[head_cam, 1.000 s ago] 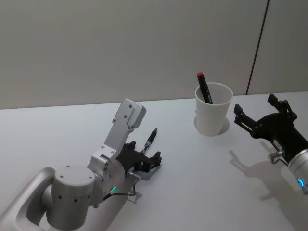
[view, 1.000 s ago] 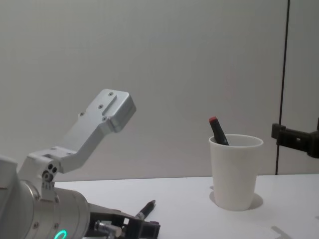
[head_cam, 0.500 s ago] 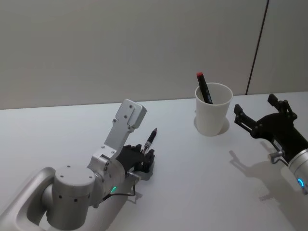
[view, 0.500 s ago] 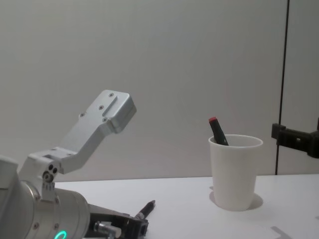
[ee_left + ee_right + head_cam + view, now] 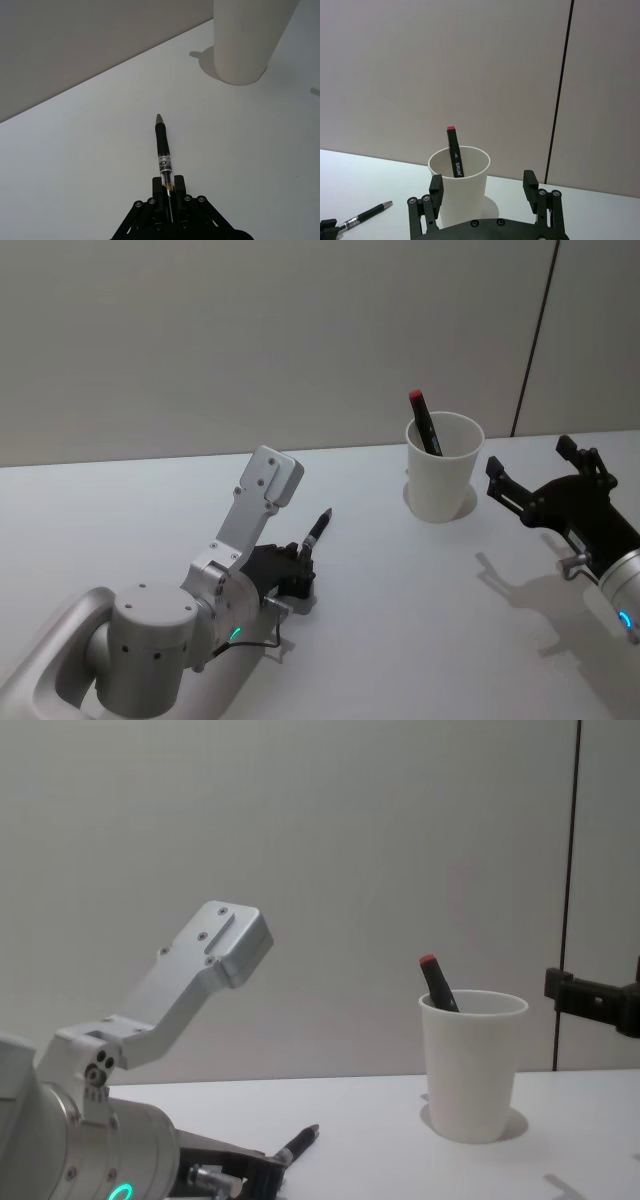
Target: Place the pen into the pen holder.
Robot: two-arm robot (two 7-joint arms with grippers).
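Left gripper (image 5: pixel 297 573) sits low over the table (image 5: pixel 400 610), near-left of centre, jaws narrowed onto the rear end of the pen (image 5: pixel 318 527). The pen lies nearly flat, tip pointing far-right toward the pen holder (image 5: pixel 443 478), well apart from it. The holder stands upright at far right, with a red-capped marker (image 5: pixel 423 422) already leaning inside. Right gripper (image 5: pixel 540 492) hovers just right of the holder, fingers spread wide, holding nothing; looks idle.

Step in hand, as judged: confirm the grasp, then lift.
- The grip is at the pen's tail, so the long free end may droop or pivot. Raise slowly.
- Swing the pen toward vertical before reaching the rim.
- Enter on the open side, away from the marker.
- Release only once the tip is inside; a light paper cup may topple if nudged.
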